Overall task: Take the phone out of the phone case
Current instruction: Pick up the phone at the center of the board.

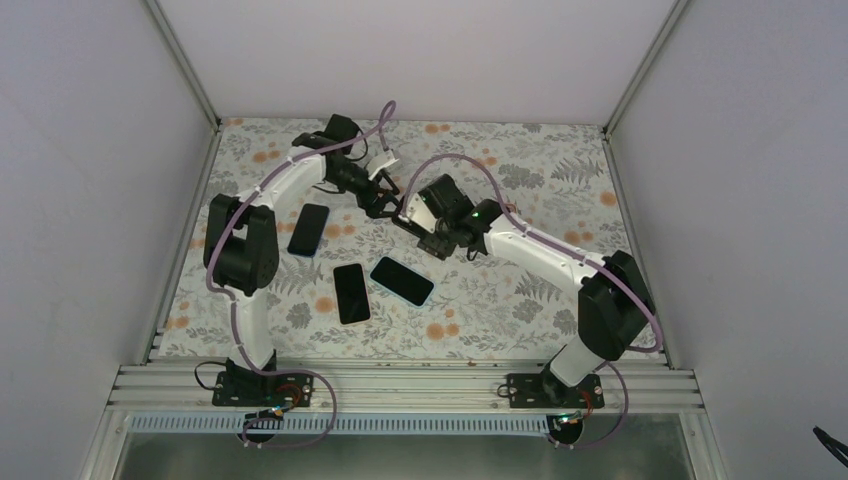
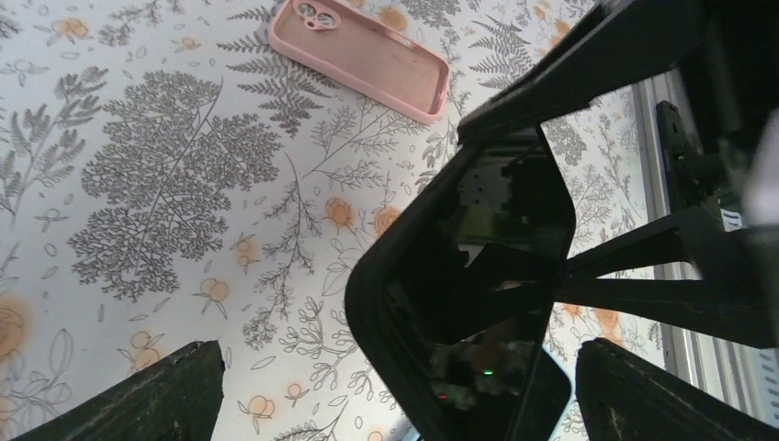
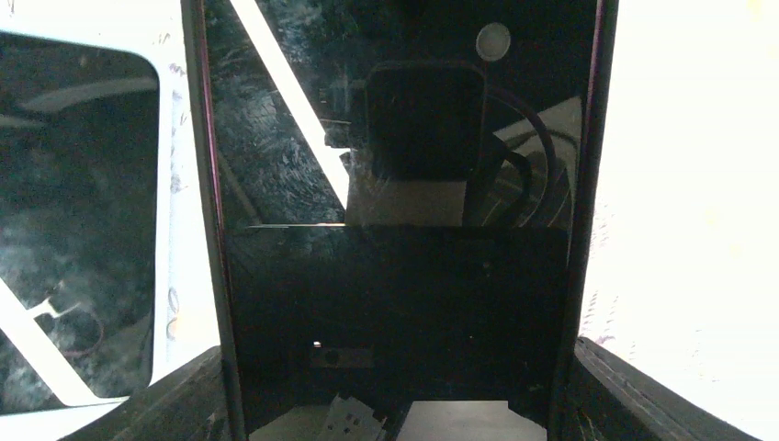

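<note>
The phone (image 2: 459, 303) is up off the table, a glossy black slab whose screen mirrors the arm above it. It is clamped across its width in the right gripper (image 3: 395, 390); in the right wrist view its long edges run straight down to the two fingers (image 3: 184, 409), one on each side. Whether a thin dark shell is around it cannot be told; only a faint reddish line shows along each edge. The pink case (image 2: 363, 57) lies by itself on the floral cloth (image 2: 156, 184), open side up and empty, its camera cut-out at its upper-left end. In the left wrist view it is at about 11 o'clock from the held phone and well apart from it. The left gripper (image 2: 418, 400) faces the phone with its jaws spread wide. The phone's rounded lower end hangs between its two fingers with cloth showing on the left side, and no contact can be seen. From above, both arms meet toward 12 o'clock of the table's middle, the left reaching in from 9 o'clock and the right from 4 o'clock. Three more handsets lie flat nearer the arm bases. From the held phone, a blue-edged phone (image 1: 402, 281) is at roughly 6 o'clock, a black phone (image 1: 351, 293) just beside it at 7 o'clock, and a dark phone (image 1: 308, 229) at 9 o'clock beside the left arm.
</note>
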Robot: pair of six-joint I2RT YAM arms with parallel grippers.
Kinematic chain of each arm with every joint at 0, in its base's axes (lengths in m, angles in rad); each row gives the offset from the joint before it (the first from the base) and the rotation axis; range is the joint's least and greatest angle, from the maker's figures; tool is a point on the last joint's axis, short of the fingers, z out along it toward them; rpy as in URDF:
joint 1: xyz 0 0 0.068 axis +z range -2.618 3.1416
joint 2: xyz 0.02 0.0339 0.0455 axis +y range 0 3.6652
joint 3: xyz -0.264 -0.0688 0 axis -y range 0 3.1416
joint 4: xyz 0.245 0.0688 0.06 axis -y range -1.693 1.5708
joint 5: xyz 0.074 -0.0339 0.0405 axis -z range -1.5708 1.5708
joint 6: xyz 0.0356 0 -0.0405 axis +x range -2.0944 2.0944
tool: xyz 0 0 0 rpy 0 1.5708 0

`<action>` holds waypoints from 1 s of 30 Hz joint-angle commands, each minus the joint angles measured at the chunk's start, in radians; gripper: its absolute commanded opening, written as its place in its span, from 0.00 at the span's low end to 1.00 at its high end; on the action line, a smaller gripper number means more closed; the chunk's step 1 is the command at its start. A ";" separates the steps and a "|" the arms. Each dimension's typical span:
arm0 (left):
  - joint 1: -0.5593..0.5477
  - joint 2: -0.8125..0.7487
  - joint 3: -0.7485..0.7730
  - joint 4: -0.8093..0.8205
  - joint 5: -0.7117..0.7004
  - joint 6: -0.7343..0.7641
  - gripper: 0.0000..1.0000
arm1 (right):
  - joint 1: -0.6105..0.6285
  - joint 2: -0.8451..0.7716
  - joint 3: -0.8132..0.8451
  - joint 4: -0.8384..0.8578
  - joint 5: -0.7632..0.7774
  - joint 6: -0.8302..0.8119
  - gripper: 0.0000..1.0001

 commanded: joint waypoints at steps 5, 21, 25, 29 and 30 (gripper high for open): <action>-0.011 0.048 0.040 -0.031 0.059 0.004 0.92 | 0.001 0.005 0.092 0.108 0.053 -0.007 0.50; -0.018 0.108 0.152 -0.176 0.164 0.073 0.06 | 0.000 0.010 0.096 0.179 0.100 -0.007 0.50; -0.017 0.106 0.158 -0.201 0.188 0.100 0.02 | -0.003 -0.005 0.092 0.176 0.102 -0.009 0.74; -0.018 0.082 0.171 -0.230 0.175 0.147 0.02 | -0.061 -0.085 0.077 0.128 -0.030 0.006 0.98; -0.018 0.070 0.173 -0.237 0.164 0.165 0.02 | -0.095 -0.117 0.071 0.109 -0.087 0.005 1.00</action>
